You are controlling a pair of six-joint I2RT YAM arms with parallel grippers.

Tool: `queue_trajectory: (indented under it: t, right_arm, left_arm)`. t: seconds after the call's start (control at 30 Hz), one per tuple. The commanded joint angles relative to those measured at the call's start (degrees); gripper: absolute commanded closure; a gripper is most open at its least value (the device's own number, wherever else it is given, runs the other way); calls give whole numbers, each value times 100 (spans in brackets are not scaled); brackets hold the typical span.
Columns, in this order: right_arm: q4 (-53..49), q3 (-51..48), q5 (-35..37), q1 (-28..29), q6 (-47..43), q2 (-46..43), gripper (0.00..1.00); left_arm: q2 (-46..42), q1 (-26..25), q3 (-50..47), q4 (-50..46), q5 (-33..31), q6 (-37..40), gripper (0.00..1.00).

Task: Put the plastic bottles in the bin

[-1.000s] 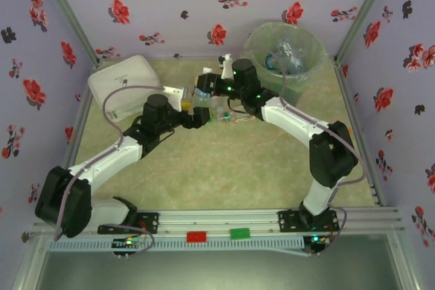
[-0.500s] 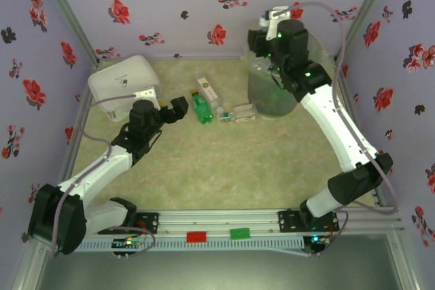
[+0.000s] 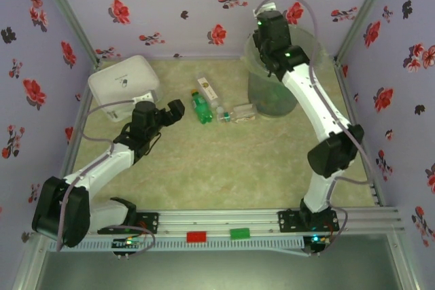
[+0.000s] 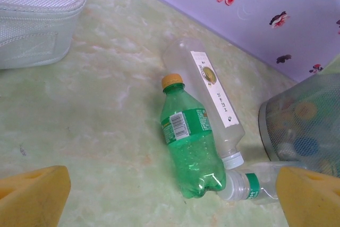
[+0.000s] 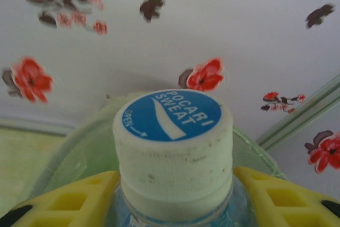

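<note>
My right gripper is shut on a clear plastic bottle with a white cap and a blue top. It holds the bottle just above the rim of the bin. From above, the right gripper hangs over the bin at the back right. Three bottles lie on the table left of the bin: a green one, a clear one with a white label and a clear one with a green band. My left gripper is open, just short of the green bottle.
A flat white rounded box sits at the back left, close to the left arm. Several bottles show through the bin's wall. Flowered walls close in the table on three sides.
The right arm has carried its bottle from the cluster on the table up and right to above the bin. The left gripper has drawn back a little from the bottles and stays open.
</note>
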Motion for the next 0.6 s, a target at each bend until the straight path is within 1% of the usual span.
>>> queue_trajectory:
  t: [0.0,0.1,0.2,0.23,0.27,0.33,0.37,0.5,0.53,0.57]
  right_arm:
    - [-850,755,478,17,-225,479,54]
    - [-1427,1357,714,29,-234,943,51]
    - [-1645,1605,861,48,-260,1169,46]
    - [-1649,1608,865,76,-269,1179,42]
    - [-1639,1608,889,93,-269,1176,35]
    - [-1608,1622,897,137,-280,1117,28]
    - [-1567,1621,900,167,-274,1062,22]
    - [-1306,1555,919,291,-295,741,4]
    - [-1207,1504,908,336,-303,620,0]
    - [-1110,1425,900,378,-300,488,0]
  left_arm:
    - [9,26,-23,-120,61,-23,0]
    - [-13,38,-51,-179,66,-41,0]
    - [-13,40,-58,-208,62,-55,0]
    - [-2,35,-54,-208,58,-67,0]
    - [7,41,-47,-208,60,-74,0]
    - [41,36,-11,-212,60,-77,0]
    - [58,40,10,-217,62,-74,0]
    - [175,36,118,-232,88,-43,0]
    - [230,41,173,-255,99,-31,0]
    - [282,37,238,-277,107,-21,0]
